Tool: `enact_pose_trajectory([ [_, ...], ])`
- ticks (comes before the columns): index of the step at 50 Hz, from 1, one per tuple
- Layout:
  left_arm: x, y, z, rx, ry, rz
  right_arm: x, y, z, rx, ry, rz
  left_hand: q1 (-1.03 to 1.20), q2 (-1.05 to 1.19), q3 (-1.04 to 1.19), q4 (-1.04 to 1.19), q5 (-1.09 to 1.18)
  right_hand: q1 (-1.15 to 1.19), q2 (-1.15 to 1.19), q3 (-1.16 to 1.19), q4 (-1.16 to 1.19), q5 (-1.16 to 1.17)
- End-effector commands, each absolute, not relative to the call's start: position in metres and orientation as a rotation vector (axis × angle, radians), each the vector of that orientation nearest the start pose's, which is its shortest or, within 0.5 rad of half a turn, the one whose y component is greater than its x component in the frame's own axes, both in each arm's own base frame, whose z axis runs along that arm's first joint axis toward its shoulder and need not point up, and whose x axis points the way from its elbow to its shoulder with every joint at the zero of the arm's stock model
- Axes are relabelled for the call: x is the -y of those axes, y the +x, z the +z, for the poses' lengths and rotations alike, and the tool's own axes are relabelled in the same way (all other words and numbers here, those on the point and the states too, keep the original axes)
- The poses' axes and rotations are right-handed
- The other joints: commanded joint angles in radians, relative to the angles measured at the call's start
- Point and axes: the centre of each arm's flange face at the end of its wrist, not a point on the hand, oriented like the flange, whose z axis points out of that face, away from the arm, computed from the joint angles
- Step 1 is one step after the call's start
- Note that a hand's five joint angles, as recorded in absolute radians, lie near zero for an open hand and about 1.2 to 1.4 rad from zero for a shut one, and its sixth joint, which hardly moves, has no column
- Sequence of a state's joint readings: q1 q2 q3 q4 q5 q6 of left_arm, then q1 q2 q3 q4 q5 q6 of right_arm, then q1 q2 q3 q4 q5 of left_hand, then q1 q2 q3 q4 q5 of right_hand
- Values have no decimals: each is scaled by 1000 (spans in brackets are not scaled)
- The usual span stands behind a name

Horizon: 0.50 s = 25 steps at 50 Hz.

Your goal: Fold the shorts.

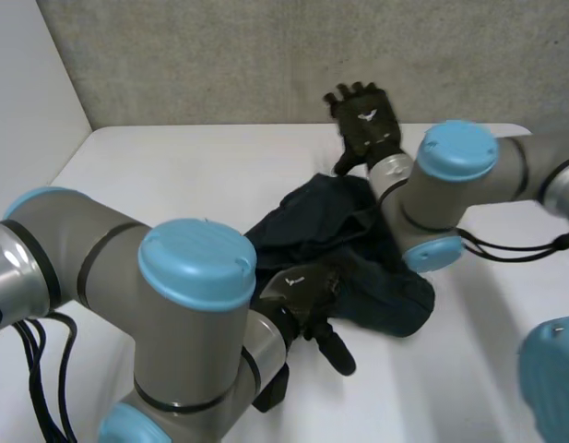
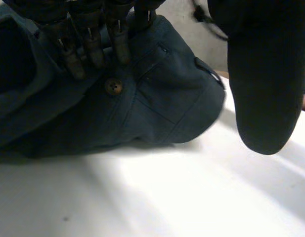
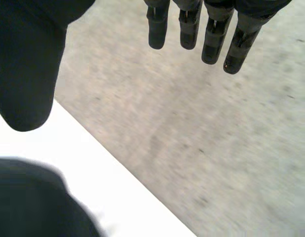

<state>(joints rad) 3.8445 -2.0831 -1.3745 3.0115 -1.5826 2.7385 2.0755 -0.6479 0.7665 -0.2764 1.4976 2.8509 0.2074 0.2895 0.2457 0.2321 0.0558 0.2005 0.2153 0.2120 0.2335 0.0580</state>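
Note:
The dark navy shorts lie bunched in the middle of the white table. My left hand is moving at their near edge. In the left wrist view its straight fingers press the cloth just above a brown button, and the thumb stands apart over the table, so the hand is open. My right hand is raised above the far side of the shorts. Its fingers and thumb are spread and hold nothing. A dark fold of the shorts lies under its palm.
A grey wall runs behind the table's far edge, and a white side wall stands at the left. Bare table lies on both sides of the shorts and in front of them.

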Motion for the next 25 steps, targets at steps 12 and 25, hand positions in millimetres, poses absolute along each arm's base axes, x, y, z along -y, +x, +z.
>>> enact_pose_trajectory([
  [12,218,-294,224,2267,-527,1515,306,260,249,-2233,-756,-1985,33,-50,-6,8,10,-26,-41,-37,-59,-58],
  [25,214,-292,213,2301,-596,1494,249,242,229,-2332,-705,-1802,68,-14,29,43,45,-25,-39,-36,-57,-57],
])
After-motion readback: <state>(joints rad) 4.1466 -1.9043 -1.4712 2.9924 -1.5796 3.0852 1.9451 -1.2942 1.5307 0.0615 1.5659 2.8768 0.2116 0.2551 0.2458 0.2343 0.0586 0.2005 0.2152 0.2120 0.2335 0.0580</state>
